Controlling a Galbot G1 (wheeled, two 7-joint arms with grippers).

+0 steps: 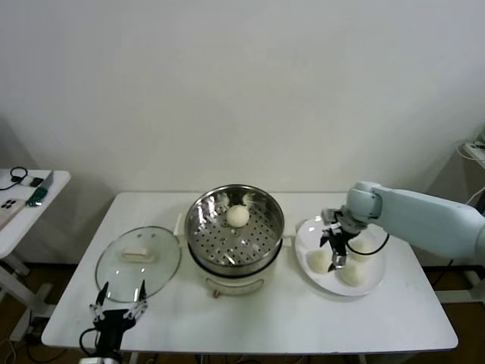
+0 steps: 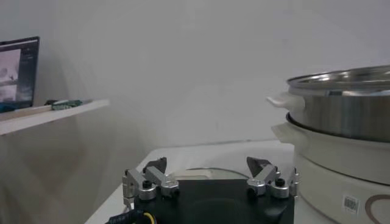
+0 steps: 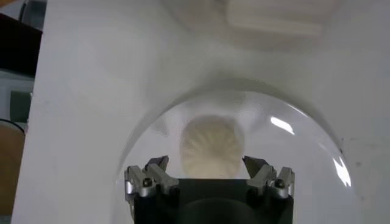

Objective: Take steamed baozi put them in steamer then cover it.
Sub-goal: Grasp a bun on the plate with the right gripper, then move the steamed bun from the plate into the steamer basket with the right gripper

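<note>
On the white counter (image 1: 250, 318) the steamer (image 1: 235, 235) stands in the middle, a shiny steel pot on a white base, its perforated tray uncovered. One steamed bun (image 1: 238, 215) sits on that tray toward the far side. To the robot's right of the steamer lies a white plate (image 1: 303, 254) with three more buns on it: one at the near left (image 1: 319, 260), one at the near right (image 1: 352, 272) and one farther back (image 1: 364, 247), partly hidden behind the arm. The right end effector (image 1: 339, 254) hangs over the plate, pointing down, with its fingers spread to either side of the near-left bun; in the right wrist view that bun (image 3: 211, 146) lies between the two open fingertips (image 3: 157, 164) of the right end effector (image 3: 206, 163) and is not yet pinched, and whether they touch it cannot be told. On the other side of the steamer the glass lid (image 1: 138, 262) with its white handle lies flat on the counter. The left end effector (image 1: 119, 307) sits low at the counter's near edge, just in front of the lid, open and empty; the left wrist view shows it (image 2: 208, 164) with its fingers wide apart, the lid's rim (image 2: 210, 173) just beyond them and the steamer wall (image 2: 341, 115) rising to one side. A small side table (image 1: 19, 205) with some small items stands off to the robot's left.
</note>
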